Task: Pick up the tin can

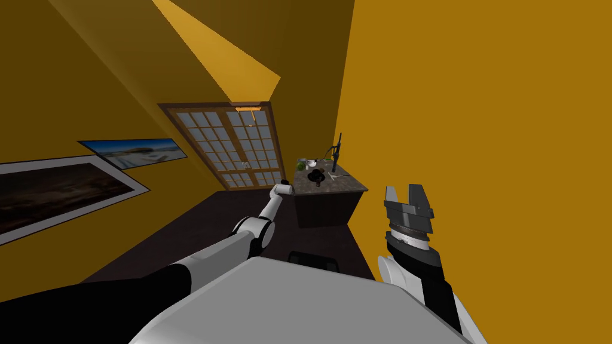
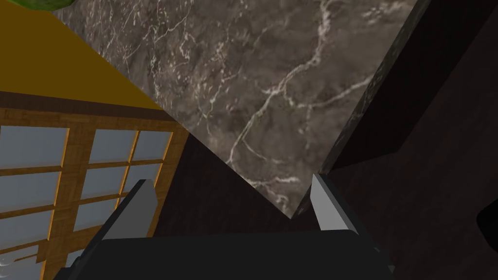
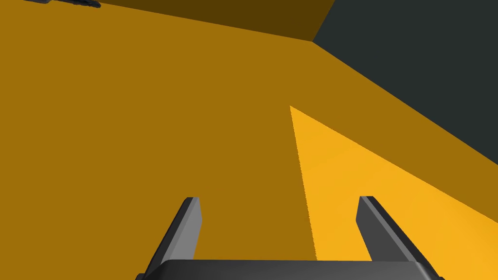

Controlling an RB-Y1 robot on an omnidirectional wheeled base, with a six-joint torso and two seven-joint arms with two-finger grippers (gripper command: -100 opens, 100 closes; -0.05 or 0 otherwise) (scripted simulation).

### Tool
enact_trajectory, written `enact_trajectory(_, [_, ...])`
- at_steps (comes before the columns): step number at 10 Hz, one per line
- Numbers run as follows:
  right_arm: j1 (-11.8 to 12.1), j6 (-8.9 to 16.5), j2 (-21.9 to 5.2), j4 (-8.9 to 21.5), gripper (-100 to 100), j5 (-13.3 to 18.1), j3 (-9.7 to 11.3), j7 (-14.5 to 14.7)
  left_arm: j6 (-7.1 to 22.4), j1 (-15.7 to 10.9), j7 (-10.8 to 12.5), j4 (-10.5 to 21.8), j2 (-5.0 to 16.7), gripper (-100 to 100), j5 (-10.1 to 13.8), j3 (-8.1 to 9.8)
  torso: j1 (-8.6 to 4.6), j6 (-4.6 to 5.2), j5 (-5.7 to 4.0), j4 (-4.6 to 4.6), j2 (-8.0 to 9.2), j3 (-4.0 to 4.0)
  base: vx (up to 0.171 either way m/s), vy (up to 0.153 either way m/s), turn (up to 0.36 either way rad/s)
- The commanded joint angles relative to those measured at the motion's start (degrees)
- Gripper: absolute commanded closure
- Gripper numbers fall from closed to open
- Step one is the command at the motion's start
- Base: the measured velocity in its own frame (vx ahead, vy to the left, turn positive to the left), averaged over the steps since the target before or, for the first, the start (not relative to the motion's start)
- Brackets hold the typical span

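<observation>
A small light can-shaped item [image 1: 311, 162], likely the tin can, stands at the far side of a dark marble counter [image 1: 334, 184], beside a green object [image 1: 301, 165]. My left arm reaches out to the counter's near left corner, where the left gripper [image 1: 288, 190] hovers. Seen from the left wrist, that gripper [image 2: 233, 206] is open over the marble corner [image 2: 272, 97] with nothing between its fingers, and the green object [image 2: 39, 4] peeks in at the far edge. My right gripper [image 1: 408, 194] is raised near the yellow wall, open [image 3: 279, 218] and empty.
A dark pan [image 1: 317, 176] and a tall dark fixture [image 1: 337, 152] share the counter. A wooden grid door [image 1: 236, 146] stands left of it, and a yellow wall [image 1: 478, 119] runs close on my right. Dark floor [image 1: 197, 233] leads up to the counter.
</observation>
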Motion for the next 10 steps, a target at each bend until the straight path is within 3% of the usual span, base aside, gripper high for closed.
enact_trajectory(1, [0.0, 0.0, 0.0, 0.0, 0, 0.0, 0.0, 0.0, 1.6, -0.6, 0.1, 0.8, 0.0, -100, 0.1, 0.07, 0.0, 0.0, 0.0, 0.0, 0.0, 0.0, 0.014, -0.008, 0.001])
enact_trajectory(4, [0.0, 0.0, 0.0, 0.0, 0, 0.0, 0.0, 0.0, 6.8, -6.7, 1.9, 7.1, -0.5, -100, 0.6, 1.18, -0.02, 0.0, 0.0, 0.0, -0.02, -0.01, 0.041, -0.016, -0.016])
enact_trajectory(6, [0.0, 0.0, 0.0, 0.0, 0, 0.0, 0.0, 0.0, 8.9, -7.6, 1.9, 8.0, -0.5, -100, 0.6, 1.18, -0.01, 0.0, 0.0, -0.02, -0.09, -0.05, 0.04, -0.007, -0.006])
enact_trajectory(7, [0.0, 0.0, 0.0, 0.0, 0, 0.0, 0.0, 0.0, 11.1, -10.3, 2.6, 10.8, -0.8, -100, 0.8, 1.73, 0.03, -0.01, 0.01, -0.01, -0.01, -0.01, 0.057, -0.01, -0.025])
enact_trajectory(10, [0.0, 0.0, 0.0, 0.0, 0, 0.0, 0.0, 0.0, 15.7, -13.9, 3.2, 14.9, -1.1, -100, 1.1, 2.27, -0.05, 0.0, -0.01, -0.04, -0.22, -0.12, 0.079, -0.018, -0.014])
